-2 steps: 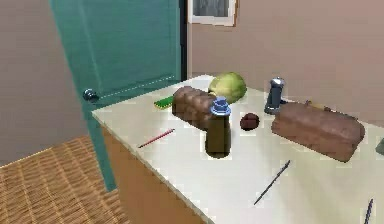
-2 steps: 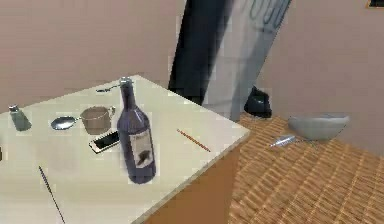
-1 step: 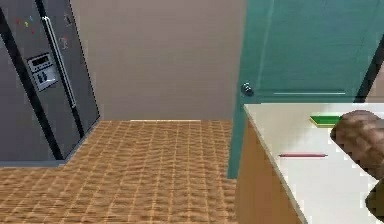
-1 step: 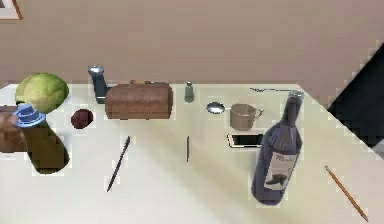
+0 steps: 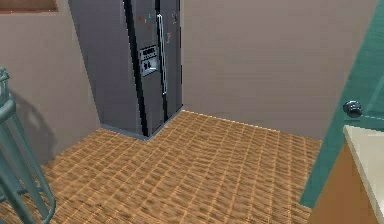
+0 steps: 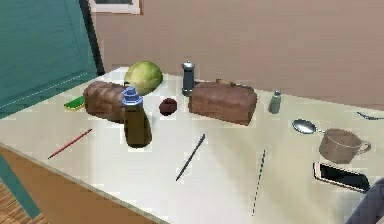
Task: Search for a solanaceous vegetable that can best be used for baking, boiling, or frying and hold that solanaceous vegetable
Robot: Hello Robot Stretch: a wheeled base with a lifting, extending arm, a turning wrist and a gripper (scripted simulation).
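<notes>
On the pale countertop [image 6: 230, 165] in the arm side view, a small dark reddish-brown roundish thing [image 6: 168, 106] lies between two brown bread loaves [image 6: 108, 100] [image 6: 222, 102]. Its size does not let me name it surely. A yellow-green round head [image 6: 144, 76] sits behind the left loaf. A brown bottle with a blue cap [image 6: 136, 118] stands in front of that loaf.
Also on the counter are two shakers [image 6: 188, 78] [image 6: 275, 101], a mug [image 6: 343, 146], a phone [image 6: 341, 177], a spoon [image 6: 304, 126], a red pencil [image 6: 68, 144] and thin dark utensils [image 6: 190, 157]. Ahead stand a dark fridge [image 5: 150, 60], a teal door [image 5: 350, 120], a chair [image 5: 15, 150] and wood floor [image 5: 190, 170].
</notes>
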